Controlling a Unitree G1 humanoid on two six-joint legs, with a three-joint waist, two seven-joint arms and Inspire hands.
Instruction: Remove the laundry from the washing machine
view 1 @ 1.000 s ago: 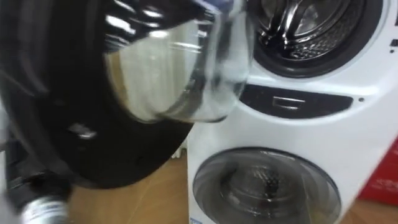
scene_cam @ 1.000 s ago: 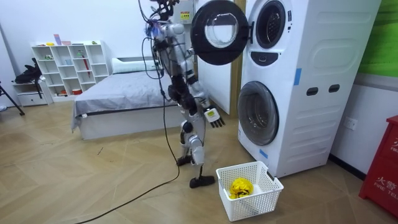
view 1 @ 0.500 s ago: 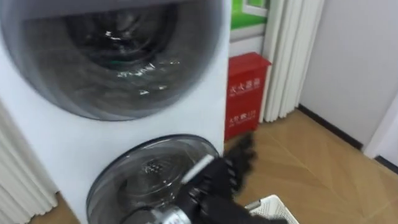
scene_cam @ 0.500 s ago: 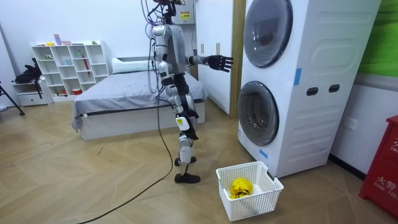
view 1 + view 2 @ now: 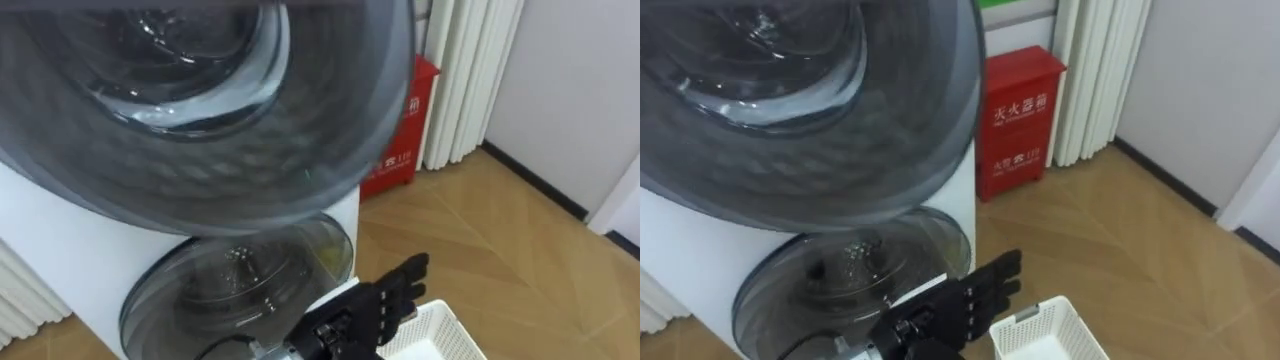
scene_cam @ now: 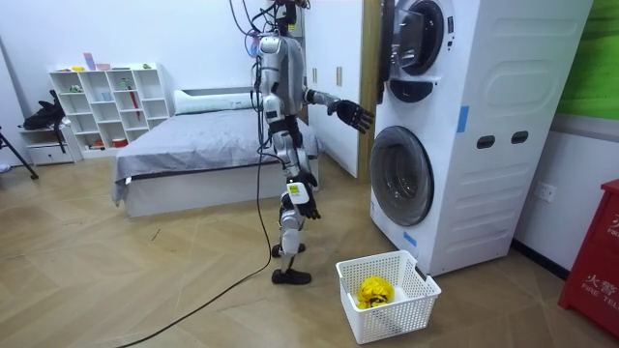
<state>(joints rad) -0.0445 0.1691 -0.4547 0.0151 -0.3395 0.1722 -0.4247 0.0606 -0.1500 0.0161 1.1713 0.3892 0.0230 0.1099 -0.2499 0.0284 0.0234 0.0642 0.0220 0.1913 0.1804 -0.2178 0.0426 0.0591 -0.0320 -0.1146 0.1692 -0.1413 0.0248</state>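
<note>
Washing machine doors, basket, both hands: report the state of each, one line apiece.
upper door: ajar, partway out.
lower door: shut.
white laundry basket: upright on the floor, holding a yellow garment.
left hand: open, fingers straight, empty, in front of the lower door.
right hand: hanging beside the thigh.

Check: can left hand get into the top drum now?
Probably not yet: the top door is only ajar across the drum, and the open left hand sits lower, before the bottom door.

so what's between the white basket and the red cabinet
Bare wooden floor, in the right eye view: the white basket and red cabinet stand apart.
</note>
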